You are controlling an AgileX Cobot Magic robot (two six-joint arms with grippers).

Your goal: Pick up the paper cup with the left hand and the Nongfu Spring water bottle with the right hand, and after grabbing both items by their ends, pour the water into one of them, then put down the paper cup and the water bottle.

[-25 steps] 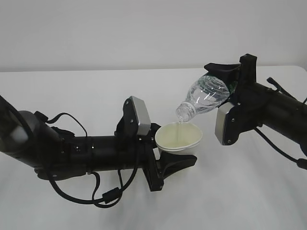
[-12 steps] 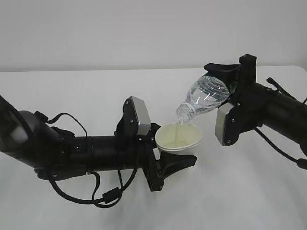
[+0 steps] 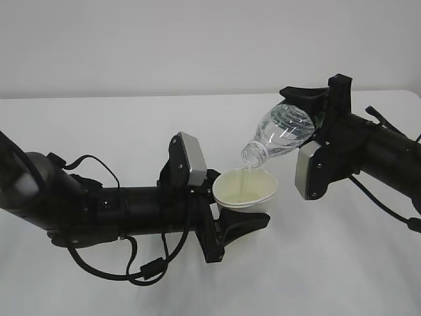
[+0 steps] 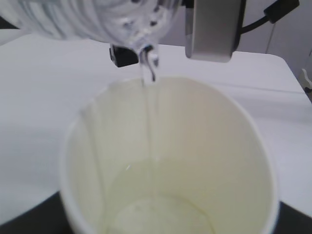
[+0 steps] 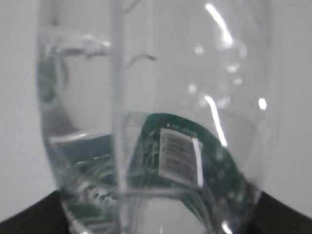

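Two arms pouring above a white table (image 3: 99,125).
Right hand (image 3: 314,112) grasps the tilted bottle (image 3: 283,131) by its base, neck down over the cup (image 3: 245,189); left hand (image 3: 233,214) grasps the cup from the side, off the table; thin stream of water (image 4: 148,126) falls into it.

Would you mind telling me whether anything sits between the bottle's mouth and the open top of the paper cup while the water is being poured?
Nothing visible does. The Nongfu Spring water bottle is tilted with its neck just above the paper cup, and a thin stream of water falls straight into the cup's open mouth, unobstructed.
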